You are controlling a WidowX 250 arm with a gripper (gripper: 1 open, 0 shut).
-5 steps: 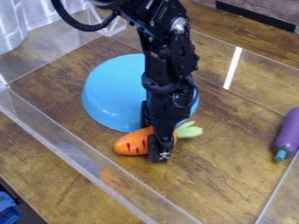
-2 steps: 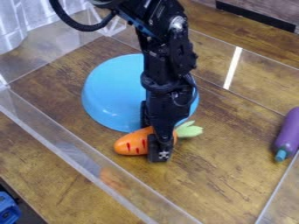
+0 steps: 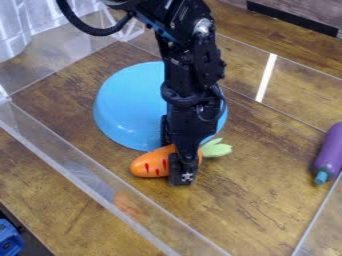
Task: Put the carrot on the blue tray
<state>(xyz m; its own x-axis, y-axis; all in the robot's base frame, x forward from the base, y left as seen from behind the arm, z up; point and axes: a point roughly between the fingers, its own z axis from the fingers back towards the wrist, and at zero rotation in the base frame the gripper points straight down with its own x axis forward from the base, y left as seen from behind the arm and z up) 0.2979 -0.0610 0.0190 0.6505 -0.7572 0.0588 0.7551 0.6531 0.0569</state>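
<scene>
Tool [image 3: 183,170] is lowered onto the carrot [image 3: 154,162], black fingers straddling its thick end; they look closed on it, though the contact line is hidden behind the near finger. Carrot lies on the wooden tabletop [image 3: 80,125], just beside the near rim of the blue tray [image 3: 131,100], not on it. Arm covers the tray's right portion and the base of the carrot's green leaves [image 3: 215,150]. Purple toy [image 3: 329,150] at right is cut off by the frame edge.
</scene>
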